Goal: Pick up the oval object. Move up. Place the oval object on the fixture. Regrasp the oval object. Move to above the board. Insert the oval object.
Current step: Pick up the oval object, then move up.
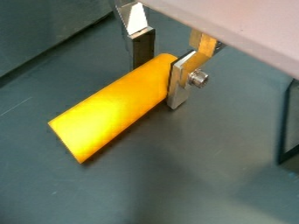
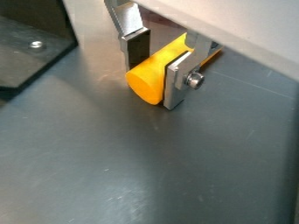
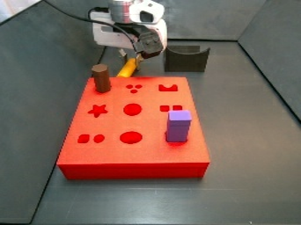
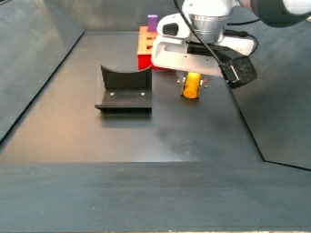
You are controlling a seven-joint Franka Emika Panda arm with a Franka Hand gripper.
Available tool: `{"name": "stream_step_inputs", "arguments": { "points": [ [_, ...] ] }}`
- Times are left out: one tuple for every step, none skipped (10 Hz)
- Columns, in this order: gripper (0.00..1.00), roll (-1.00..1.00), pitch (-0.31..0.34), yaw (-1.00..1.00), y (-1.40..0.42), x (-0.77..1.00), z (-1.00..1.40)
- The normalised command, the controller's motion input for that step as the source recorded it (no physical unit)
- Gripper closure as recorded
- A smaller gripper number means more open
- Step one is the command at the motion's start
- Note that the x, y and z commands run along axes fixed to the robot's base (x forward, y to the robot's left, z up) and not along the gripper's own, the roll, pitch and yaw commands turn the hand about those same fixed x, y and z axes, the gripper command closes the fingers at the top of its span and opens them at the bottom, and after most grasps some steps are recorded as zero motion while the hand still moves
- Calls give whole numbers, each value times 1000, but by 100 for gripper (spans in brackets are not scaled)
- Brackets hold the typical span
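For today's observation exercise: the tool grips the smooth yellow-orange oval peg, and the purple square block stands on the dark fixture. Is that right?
Not quite. The tool does grip the smooth yellow-orange oval peg, but a side view shows the purple square block standing on the flat red board, not the dark fixture.

Both wrist views sit close behind the gripper (image 1: 163,74) (image 2: 158,70), looking down past its fingers at the dark floor; they face opposite ends of the oval object (image 1: 111,109) (image 2: 158,74) lying between the plates. A side view looks from high in front of the board (image 3: 135,132), across it toward the fixture (image 3: 186,58) at the far wall. A side view looks from the opposite end, with the fixture (image 4: 122,91) nearer and the board (image 4: 145,45) behind. Both side views share gripper (image 3: 132,60) (image 4: 195,80), fixture and board.
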Motion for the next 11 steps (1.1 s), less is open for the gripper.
{"name": "stream_step_inputs", "arguments": {
  "points": [
    [100, 0, 0, 0, 0, 0, 0],
    [100, 0, 0, 0, 0, 0, 0],
    [100, 0, 0, 0, 0, 0, 0],
    [100, 0, 0, 0, 0, 0, 0],
    [100, 0, 0, 0, 0, 0, 0],
    [100, 0, 0, 0, 0, 0, 0],
    [100, 0, 0, 0, 0, 0, 833],
    [100, -3, 28, -4, -12, -38, 807],
    [100, 0, 44, -5, -8, -52, 749],
    [100, 9, 70, -10, 3, -25, 599],
    [100, 20, 72, -14, 8, -11, 416]
  ]
}}
